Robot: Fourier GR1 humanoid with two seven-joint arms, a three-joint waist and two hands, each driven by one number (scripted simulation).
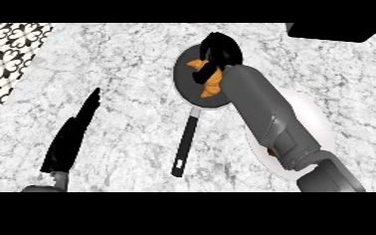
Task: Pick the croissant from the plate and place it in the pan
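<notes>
The orange-brown croissant (213, 87) is over the inside of the round dark pan (182, 82), with the right robot hand (220, 50) curled round it. The pan's black handle points to the view's lower edge. The white plate (317, 117) lies near, at its right.

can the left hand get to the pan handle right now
Probably yes: the left hand is open at lower left, nothing lies on the counter between it and the pan handle, and the right forearm passes on the handle's other side.

A white countertop (125, 64) veined with grey marble fills nearly the whole view under even light. A black-and-white floral tile strip (18, 45) borders its upper left, and a dark block (330, 31) sits at the upper right corner.
</notes>
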